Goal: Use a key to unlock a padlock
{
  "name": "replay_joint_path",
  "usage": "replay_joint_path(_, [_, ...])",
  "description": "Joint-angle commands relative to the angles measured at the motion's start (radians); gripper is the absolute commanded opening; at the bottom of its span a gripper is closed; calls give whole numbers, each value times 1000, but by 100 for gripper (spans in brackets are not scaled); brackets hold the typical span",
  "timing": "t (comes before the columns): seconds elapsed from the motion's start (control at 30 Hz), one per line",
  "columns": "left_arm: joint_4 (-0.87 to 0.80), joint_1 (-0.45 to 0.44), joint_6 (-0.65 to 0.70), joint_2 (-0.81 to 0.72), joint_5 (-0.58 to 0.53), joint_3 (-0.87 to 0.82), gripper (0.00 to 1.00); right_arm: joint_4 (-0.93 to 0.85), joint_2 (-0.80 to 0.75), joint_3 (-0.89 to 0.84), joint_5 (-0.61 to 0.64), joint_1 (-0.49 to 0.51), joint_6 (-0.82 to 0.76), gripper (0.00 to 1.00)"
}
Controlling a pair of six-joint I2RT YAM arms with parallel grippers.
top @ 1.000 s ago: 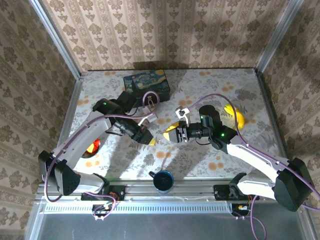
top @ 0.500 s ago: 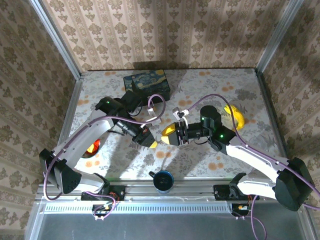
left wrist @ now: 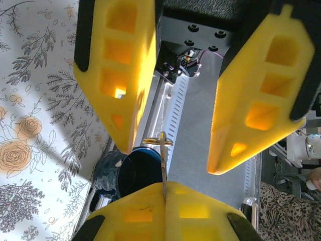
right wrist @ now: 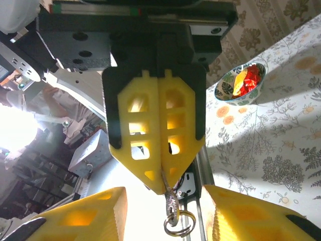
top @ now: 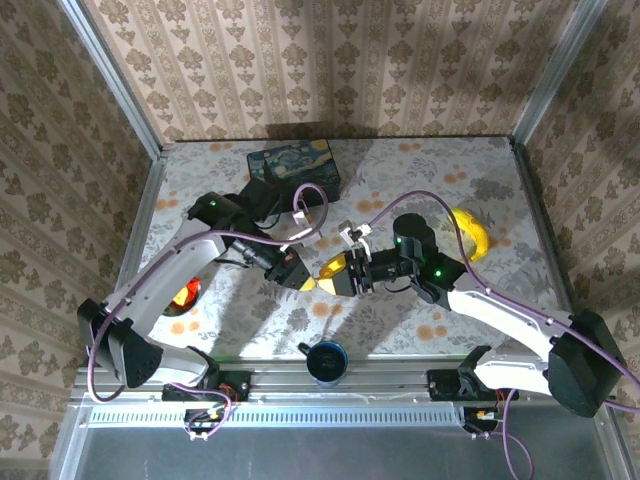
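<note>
Nearer now — right end effector (top: 332, 277) straddles key (right wrist: 169, 200).

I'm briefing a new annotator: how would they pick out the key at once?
Over the middle of the table, the left tool pinches the key. It is the thin metal sliver ending in a ring, amid chunky yellow fingers.

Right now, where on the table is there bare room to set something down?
Bare cloth lies at the back right, between the dark blue box and the yellow object, and along the near edge just right of the cup. Crowded: the centre, where the left gripper, shut on the key, meets the open right gripper.
</note>
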Motion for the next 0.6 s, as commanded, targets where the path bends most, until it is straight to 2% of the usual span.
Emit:
replay_joint_path(0.0, [9,7,-3,-26,39,2,0,-14,9,20,-19,9,-22,40])
replay_joint_path(0.07, [12,10,-6,-27,40,-3,0,-13,12,22,-19,9,-24,39])
replay_joint_path(0.2, [16,13,-6,-28,50,-8,0,-16,9,22,-13,10,-28,28])
replay_joint_path(0.4, [20,35,-8,-38,58,-14,0,-38,4,24,-7,10,-45,0])
replay_joint_path(0.53, [63,72,-58,-64,65,-33,0,-61,-3,24,-4,7,-55,0])
replay_joint_path(0.57, [84,89,-81,-75,66,-42,13,-71,-6,24,2,7,-59,0])
